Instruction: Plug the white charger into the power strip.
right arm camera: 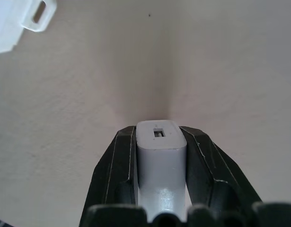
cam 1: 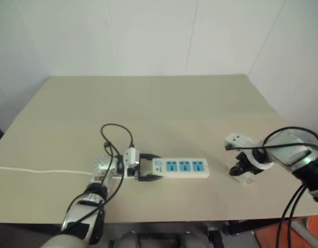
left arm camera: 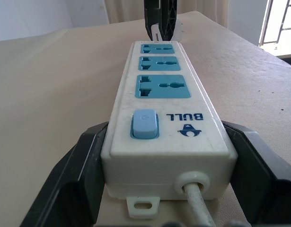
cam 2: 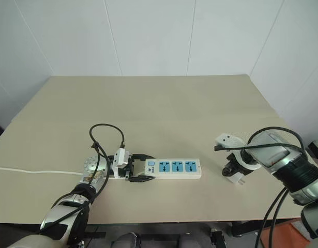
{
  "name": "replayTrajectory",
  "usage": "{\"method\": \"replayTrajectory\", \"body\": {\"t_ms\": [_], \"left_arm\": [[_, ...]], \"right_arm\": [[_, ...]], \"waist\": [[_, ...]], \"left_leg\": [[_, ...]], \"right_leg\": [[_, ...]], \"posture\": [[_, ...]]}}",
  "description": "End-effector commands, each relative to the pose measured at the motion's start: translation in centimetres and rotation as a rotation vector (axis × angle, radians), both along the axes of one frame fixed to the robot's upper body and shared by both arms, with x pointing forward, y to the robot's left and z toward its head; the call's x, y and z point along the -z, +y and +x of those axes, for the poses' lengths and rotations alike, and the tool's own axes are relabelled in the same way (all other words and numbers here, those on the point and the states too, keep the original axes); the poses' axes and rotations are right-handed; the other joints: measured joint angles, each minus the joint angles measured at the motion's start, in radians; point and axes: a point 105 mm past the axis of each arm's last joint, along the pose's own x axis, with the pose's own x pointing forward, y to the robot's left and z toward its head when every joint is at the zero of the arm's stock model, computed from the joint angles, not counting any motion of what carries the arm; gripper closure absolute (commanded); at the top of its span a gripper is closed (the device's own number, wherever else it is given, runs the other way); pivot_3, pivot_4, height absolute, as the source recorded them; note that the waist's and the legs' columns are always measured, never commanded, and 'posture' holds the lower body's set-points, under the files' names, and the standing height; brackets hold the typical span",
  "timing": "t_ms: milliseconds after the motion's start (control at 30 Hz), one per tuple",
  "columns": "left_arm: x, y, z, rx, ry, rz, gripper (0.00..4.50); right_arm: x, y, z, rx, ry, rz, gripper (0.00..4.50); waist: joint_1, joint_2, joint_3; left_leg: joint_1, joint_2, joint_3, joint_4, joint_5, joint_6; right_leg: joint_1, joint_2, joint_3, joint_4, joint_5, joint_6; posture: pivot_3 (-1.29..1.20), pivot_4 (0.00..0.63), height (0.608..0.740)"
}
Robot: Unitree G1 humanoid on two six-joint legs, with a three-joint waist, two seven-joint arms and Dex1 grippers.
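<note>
Left claw [cam 2: 140, 172] clamps the switch end of the power strip [cam 2: 173, 168], pinning it to the worktop [cam 2: 164, 113] so it won't slide during insertion. Right claw [cam 2: 235, 173] is closed on the white charger [right arm camera: 160, 151], well right of the strip's free end, not yet aligned with a socket.

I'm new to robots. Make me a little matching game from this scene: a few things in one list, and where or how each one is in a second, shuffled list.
Things:
1. power strip
2. white charger
3. left gripper
4. table

States:
A. beige, everything rests on it
B. clamped between the right gripper's fingers
C. lying flat, three blue sockets facing up
D. fingers on either side of the strip's switch end

Pairs: 1-C, 2-B, 3-D, 4-A
</note>
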Motion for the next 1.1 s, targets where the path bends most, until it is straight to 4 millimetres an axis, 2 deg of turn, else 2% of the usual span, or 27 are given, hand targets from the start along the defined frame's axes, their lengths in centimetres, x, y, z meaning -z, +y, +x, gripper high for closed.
{"method": "replayTrajectory", "body": {"t_ms": [33, 133, 200, 300, 333, 467, 600, 767, 867, 1100], "left_arm": [[-0.2, 0.7, 0.3, 0.004, 0.003, 0.049, 1.24], [-0.2, 1.1, 0.5, -0.007, 0.022, 0.064, 1.24], [-0.1, 1.4, 0.7, -0.028, 0.027, 0.083, 1.24], [0.0, 1.8, 1.1, -0.066, 0.026, 0.105, 1.24], [0.0, 1.9, 1.1, -0.076, 0.025, 0.110, 1.24], [-0.4, 2.1, 1.2, -0.105, 0.051, 0.082, 1.24], [-0.5, 2.4, 0.6, -0.074, 0.121, 0.102, 1.24], [-0.3, 3.4, 0.2, -0.042, 0.190, 0.210, 1.24], [-0.7, 3.6, 0.5, -0.063, 0.185, 0.220, 1.24], [-0.1, 4.0, 0.2, -0.106, 0.178, 0.232, 1.24]], "right_arm": [[-5.2, 2.2, 1.1, -0.247, -0.235, -0.007, 3.39], [-8.9, 4.9, 2.4, -0.361, -0.445, 0.157, 3.39], [-11.6, 7.1, 2.7, -0.464, -0.605, 0.423, 3.39], [-12.8, 8.5, 2.1, -0.574, -0.761, 0.713, 3.39], [-12.7, 8.8, 1.8, -0.612, -0.809, 0.785, 3.39], [-9.9, 10.1, 2.0, -0.633, -0.746, 0.988, 3.39], [-8.2, 12.6, 2.3, -0.651, -0.708, 1.227, 3.39], [-6.1, 15.4, 2.2, -0.756, -0.646, 1.332, 3.39], [-5.5, 17.0, 2.2, -0.782, -0.645, 1.416, 3.39], [-3.6, 19.0, 2.1, -0.790, -0.658, 1.483, 3.39]], "waist": [[-0.001, 0.000, 0.000], [-0.011, 0.000, 0.000], [-0.016, -0.001, 0.000], [-0.014, -0.004, 0.000], [-0.011, -0.005, -0.001], [-0.008, -0.005, -0.001], [-0.015, -0.005, -0.001], [-0.018, -0.004, -0.001], [-0.024, -0.004, -0.001], [-0.027, -0.004, 0.000]], "left_leg": [[0.000, 0.000, 0.000, 0.000, 0.000, 0.000], [0.001, 0.001, 0.000, 0.000, 0.000, 0.000], [0.002, 0.001, 0.000, 0.000, 0.000, 0.000], [0.011, 0.001, -0.002, -0.002, 0.000, 0.000], [0.012, 0.002, -0.003, -0.002, 0.000, 0.000], [0.011, 0.001, -0.002, 0.000, 0.000, 0.000], [0.012, 0.002, -0.002, -0.001, 0.000, 0.000], [0.012, 0.002, -0.002, -0.002, 0.000, 0.000], [0.013, 0.002, -0.002, -0.002, 0.000, 0.000], [0.014, 0.002, -0.002, -0.003, 0.000, 0.000]], "right_leg": [[0.000, 0.000, 0.000, 0.000, 0.000, 0.000], [0.000, 0.001, 0.000, 0.000, -0.001, 0.002], [0.001, 0.002, 0.000, -0.001, -0.001, 0.002], [0.012, 0.003, -0.001, -0.003, -0.001, 0.002], [0.013, 0.003, -0.001, -0.004, -0.001, 0.002], [0.013, 0.002, 0.000, -0.002, 0.001, 0.000], [0.013, 0.003, 0.000, -0.001, 0.001, 0.000], [0.013, 0.004, 0.000, -0.001, 0.001, 0.000], [0.013, 0.004, 0.000, -0.001, 0.001, 0.000], [0.013, 0.004, 0.000, -0.001, 0.001, -0.001]], "posture": [[0.00, 0.150, 0.740], [0.00, 0.150, 0.740], [0.00, 0.150, 0.740], [0.00, 0.150, 0.740], [0.00, 0.150, 0.740], [0.00, 0.150, 0.740], [0.00, 0.150, 0.740], [0.00, 0.150, 0.740], [0.00, 0.150, 0.740], [0.00, 0.150, 0.740]]}}
